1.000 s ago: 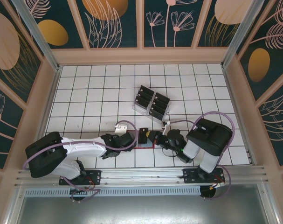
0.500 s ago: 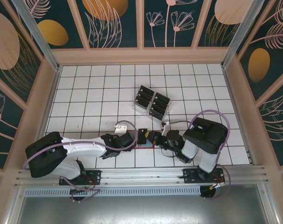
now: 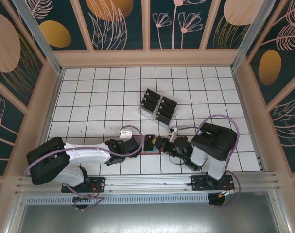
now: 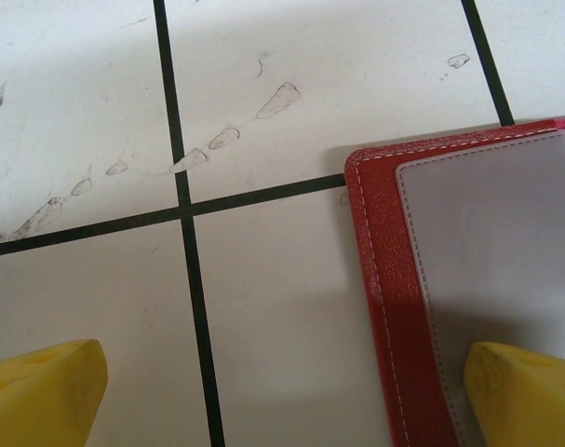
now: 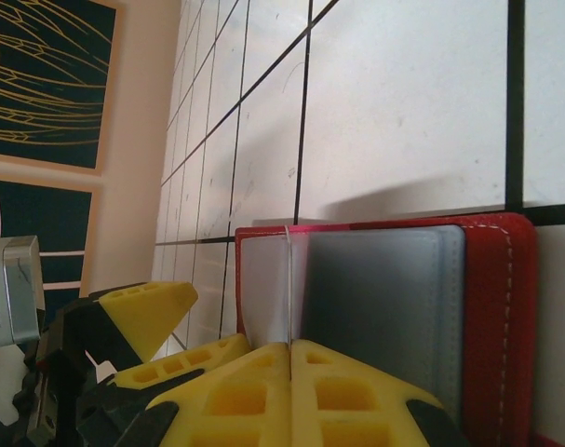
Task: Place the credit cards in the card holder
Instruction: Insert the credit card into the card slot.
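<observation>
Fingers [image 5: 356, 391] of my right gripper [image 5: 290, 349]: pressed together, pinching one credit card [image 3: 148, 141] flat over the open card holder [image 5: 491, 307]. Those of my left gripper [image 4: 282, 396]: spread wide, one tip above its clear pocket [image 4: 487, 242].

- The right pincer [image 5: 289, 350], of yellow ribbed plastic, is seen at the bottom edge, its fingers pressed together on a thin credit card [image 5: 289, 279].
- The card is viewed edge-on, as a pale line.
- Behind it, an open red stitched card holder [image 5: 491, 307] with greyish inner pockets is laid on the white, black-gridded desk [image 5: 403, 112].
- The yellow-and-black left pincer [image 5: 170, 335] is seen at lower left, near the holder.
</observation>
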Controlling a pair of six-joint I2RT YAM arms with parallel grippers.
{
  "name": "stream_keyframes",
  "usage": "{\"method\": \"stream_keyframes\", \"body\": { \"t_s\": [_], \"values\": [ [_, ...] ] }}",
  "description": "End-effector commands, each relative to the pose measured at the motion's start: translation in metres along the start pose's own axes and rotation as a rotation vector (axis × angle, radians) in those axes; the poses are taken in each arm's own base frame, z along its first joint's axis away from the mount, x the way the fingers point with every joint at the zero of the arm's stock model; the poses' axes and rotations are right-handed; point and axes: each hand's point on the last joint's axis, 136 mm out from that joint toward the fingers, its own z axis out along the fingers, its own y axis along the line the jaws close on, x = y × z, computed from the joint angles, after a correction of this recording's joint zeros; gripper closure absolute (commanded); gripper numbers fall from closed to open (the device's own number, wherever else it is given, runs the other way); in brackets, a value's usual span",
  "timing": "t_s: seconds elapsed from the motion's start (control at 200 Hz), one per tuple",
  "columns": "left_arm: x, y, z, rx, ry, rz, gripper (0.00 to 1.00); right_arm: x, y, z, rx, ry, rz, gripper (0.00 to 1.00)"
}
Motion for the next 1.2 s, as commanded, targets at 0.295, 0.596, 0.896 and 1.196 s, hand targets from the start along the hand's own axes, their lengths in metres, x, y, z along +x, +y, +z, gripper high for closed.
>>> {"method": "stream_keyframes", "body": {
  "t_s": [0.295, 0.596, 0.896, 1.196],
  "values": [
    [0.012, 0.011, 0.003, -0.036, 0.028, 0.021, 0.02, -0.001, 0.008, 0.001, -0.03, -0.02, -0.005, 1.0],
    [0.013, 0.011, 0.003, -0.036, 0.031, 0.022, 0.01, 0.002, 0.007, 0.004, -0.03, -0.014, 0.001, 1.0],
    [0.013, 0.011, 0.002, -0.033, 0.028, 0.02, 0.02, 0.002, 0.01, 0.009, -0.038, -0.01, 0.001, 1.0],
    [0.014, 0.012, 0.002, -0.034, 0.028, 0.018, 0.02, 0.0, 0.002, 0.003, -0.011, -0.029, 0.013, 1.0]
  ]
}}
